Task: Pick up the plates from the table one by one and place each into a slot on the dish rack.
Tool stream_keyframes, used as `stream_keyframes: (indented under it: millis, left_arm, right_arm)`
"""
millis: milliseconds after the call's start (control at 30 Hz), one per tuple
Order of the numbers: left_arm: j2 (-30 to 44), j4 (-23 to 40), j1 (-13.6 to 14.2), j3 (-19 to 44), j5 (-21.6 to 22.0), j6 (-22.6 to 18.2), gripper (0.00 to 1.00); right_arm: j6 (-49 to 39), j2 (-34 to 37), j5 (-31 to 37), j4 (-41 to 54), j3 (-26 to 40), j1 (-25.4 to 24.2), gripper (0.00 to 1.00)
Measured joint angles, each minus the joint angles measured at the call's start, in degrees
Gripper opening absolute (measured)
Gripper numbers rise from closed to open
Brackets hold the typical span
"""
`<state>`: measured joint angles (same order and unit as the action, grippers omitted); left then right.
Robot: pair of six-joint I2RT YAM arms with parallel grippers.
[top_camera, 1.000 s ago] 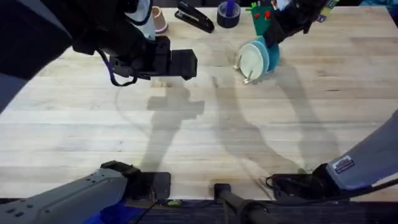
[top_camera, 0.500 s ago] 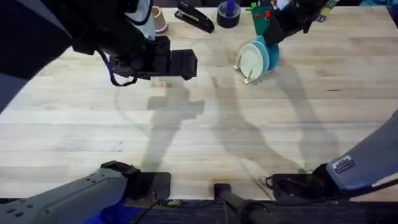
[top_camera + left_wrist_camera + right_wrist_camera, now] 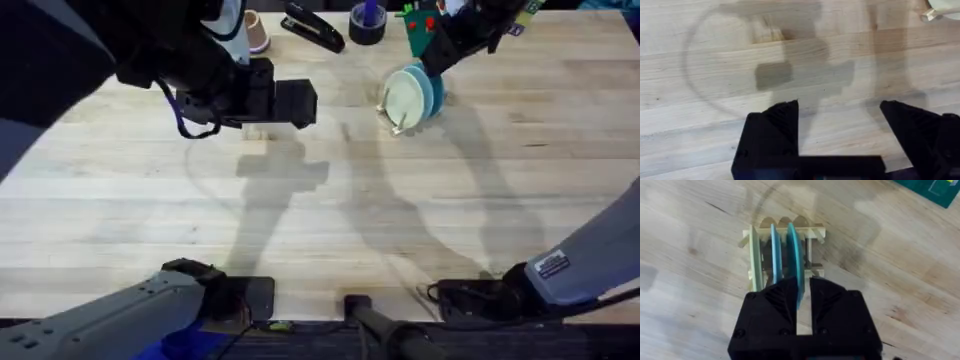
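The dish rack [image 3: 816,270] stands at the far middle of the table [image 3: 330,220]. A cream-white plate [image 3: 755,255] and two light blue plates stand upright in its slots. My right gripper [image 3: 803,282] is just above the rack, slightly open around the rim of the outermost blue plate [image 3: 794,250], which sits between the dowels. From overhead the cream plate [image 3: 404,97] faces the camera, with a blue plate [image 3: 432,88] behind it under the right gripper [image 3: 437,62]. My left gripper [image 3: 300,103] hovers open over bare wood, its fingers [image 3: 782,117] wide apart and holding nothing.
Along the far edge lie a black stapler [image 3: 313,27], a dark tape roll [image 3: 367,24], a green object [image 3: 422,30] and a small cup [image 3: 256,32]. Open wood spreads across the middle and near side.
The blue plate in my right gripper has sunk slightly lower into the rack. The left arm has not moved.
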<state>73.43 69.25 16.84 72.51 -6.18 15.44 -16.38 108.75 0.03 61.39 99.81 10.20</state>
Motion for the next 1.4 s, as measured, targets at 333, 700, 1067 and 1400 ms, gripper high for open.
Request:
stream_keyframes:
  millis: [333,700,1067,1400]
  left_arm:
    - [0.00,0.00,0.01,0.00,-0.01,-0.01,0.995]
    - [0.00,0.00,0.00,0.00,-0.02,-0.02,0.996]
    - [0.00,0.20,0.01,0.00,-0.02,-0.02,0.995]
    - [0.00,0.37,0.01,0.00,-0.03,-0.42,0.995]
  right_arm:
    - [0.09,-1.20,0.20,3.77,5.37,0.04,0.154]
    - [0.45,-8.64,0.32,10.43,9.53,0.04,0.358]
    - [1.19,-18.78,0.31,10.66,4.11,0.07,0.993]
    - [3.81,-36.61,0.29,8.05,-12.82,1.56,0.993]
